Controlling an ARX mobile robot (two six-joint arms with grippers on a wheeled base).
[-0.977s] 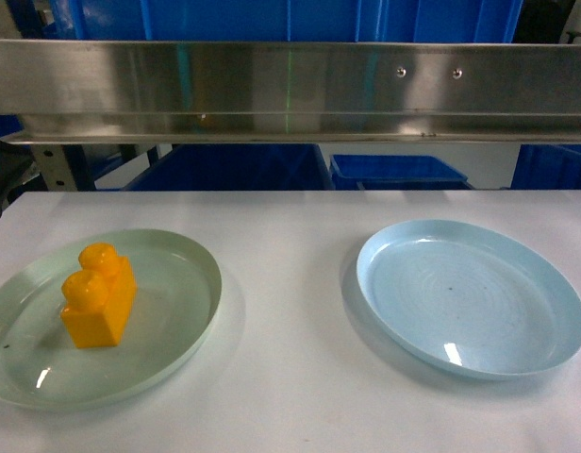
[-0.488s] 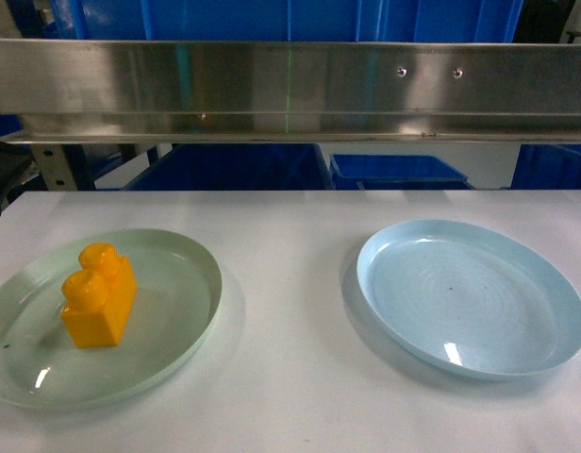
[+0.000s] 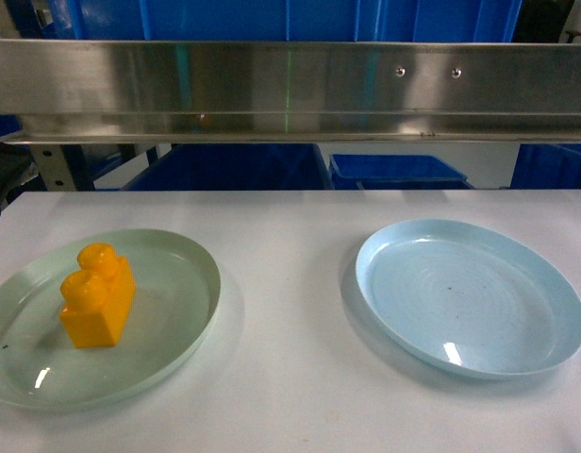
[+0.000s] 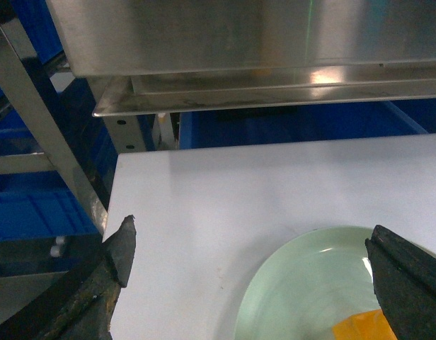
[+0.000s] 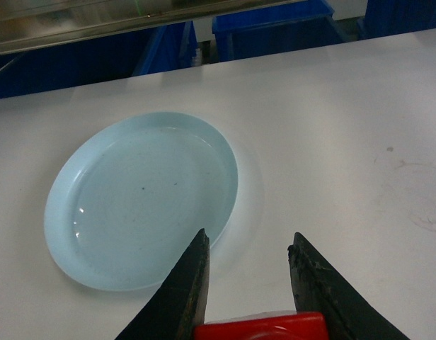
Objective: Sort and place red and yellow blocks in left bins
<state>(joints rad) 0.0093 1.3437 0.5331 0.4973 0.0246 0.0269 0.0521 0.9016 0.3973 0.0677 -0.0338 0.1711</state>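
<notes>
Head view: yellow brick [image 3: 98, 299] stands in green plate [image 3: 168, 311] — already sorted.
Right pincer [image 5: 248, 263]: clamped on red block [image 5: 260, 327] — carrying it.
Left pincer [image 4: 253, 265]: apart, empty.

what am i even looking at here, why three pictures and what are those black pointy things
These are three cameras on one two-armed robot. The head view looks forward over a white table. On it sit a pale green plate, holding an orange-yellow two-stud brick, and a pale blue plate with nothing on it. The other two pictures come from cameras on the wrists, so the black points are gripper fingers seen close up. The left gripper is wide open above the green plate's edge, holding nothing. The right gripper hangs near the blue plate with a red block between its fingers, mostly cut off by the frame.
</notes>
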